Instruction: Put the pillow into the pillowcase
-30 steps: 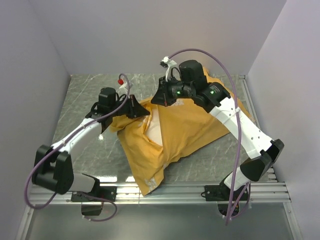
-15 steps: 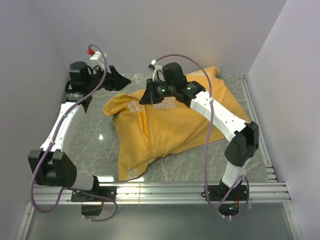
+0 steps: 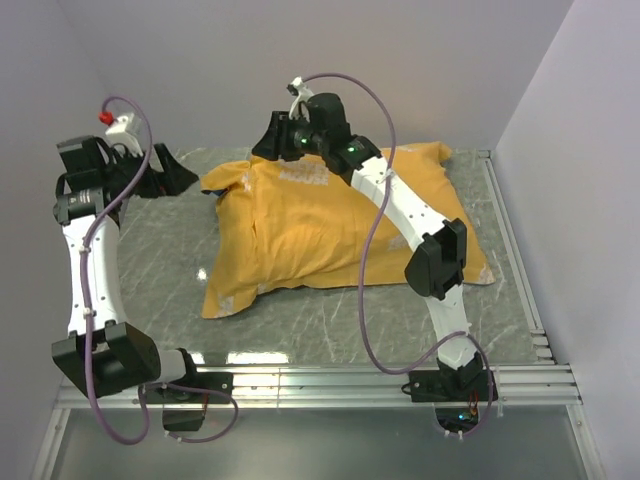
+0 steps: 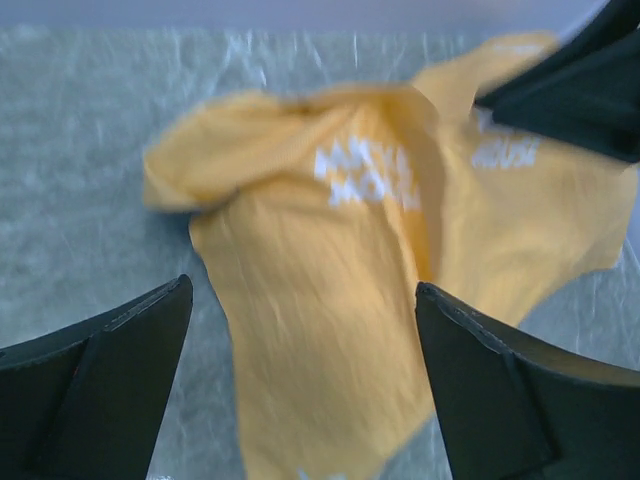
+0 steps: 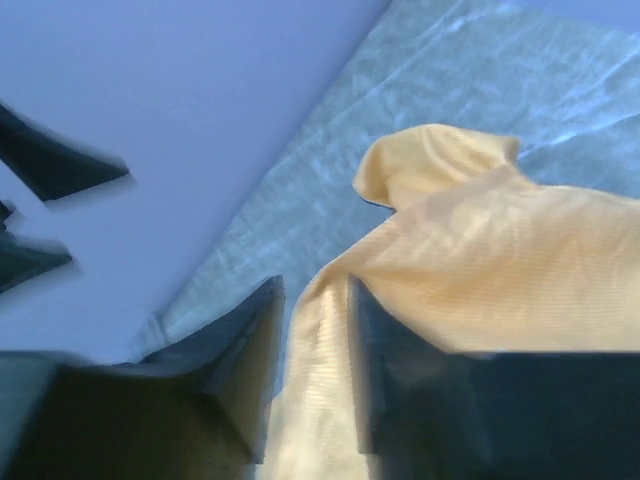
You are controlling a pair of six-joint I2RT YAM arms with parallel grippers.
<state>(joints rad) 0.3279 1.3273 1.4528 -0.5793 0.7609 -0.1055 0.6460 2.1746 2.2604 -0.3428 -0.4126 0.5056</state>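
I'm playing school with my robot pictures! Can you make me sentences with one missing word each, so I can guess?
1. The pillowcase has ___ lettering on its orange-yellow face.
2. Its fabric is being let go by the gripper of the ___ arm.
3. The left gripper is ___ and holds nothing.

Missing words: white, right, open.

My top camera is looking down over the whole bench [image 3: 160, 260] from above its near edge. Both wrist cameras are sharing the far-left corner of the pillowcase [image 4: 320, 300]: left standing off, right pressing close.
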